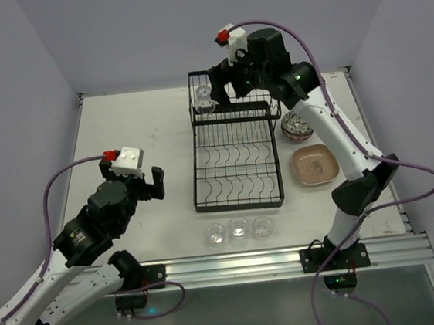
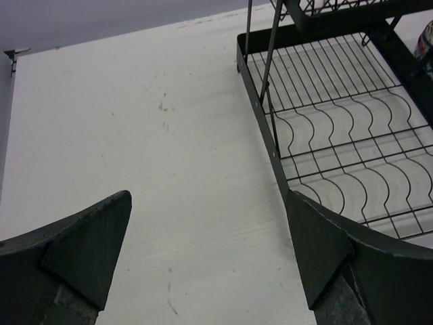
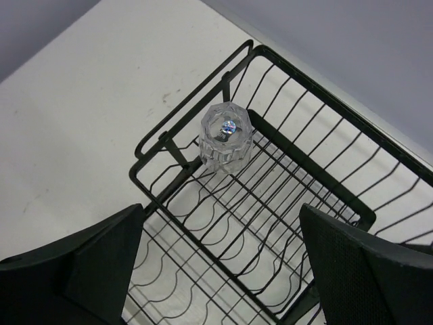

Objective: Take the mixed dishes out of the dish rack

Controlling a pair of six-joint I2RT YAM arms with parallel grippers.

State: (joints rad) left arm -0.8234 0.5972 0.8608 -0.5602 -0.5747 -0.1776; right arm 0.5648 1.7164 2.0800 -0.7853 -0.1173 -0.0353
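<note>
Black wire two-tier dish rack (image 1: 241, 204) nearly unloaded: one small clear glass (image 3: 226, 137) stands on its upper shelf, just ahead of the wide-open, empty right fingers (image 3: 81, 264). Three clear glasses (image 1: 239, 229), a patterned bowl (image 1: 296, 127) and a brown rounded-square plate (image 1: 315, 164) sit on the white worktop (image 1: 120, 126), well apart from the wide, empty left fingers (image 2: 81, 250).

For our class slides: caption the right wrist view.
Open right gripper poised above a lone clear glass on the upper shelf of the dish rack.

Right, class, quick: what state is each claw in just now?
Left claw: open, empty, over the table beside the rack.
Right claw: open, empty, above the glass on the rack's upper shelf.
</note>
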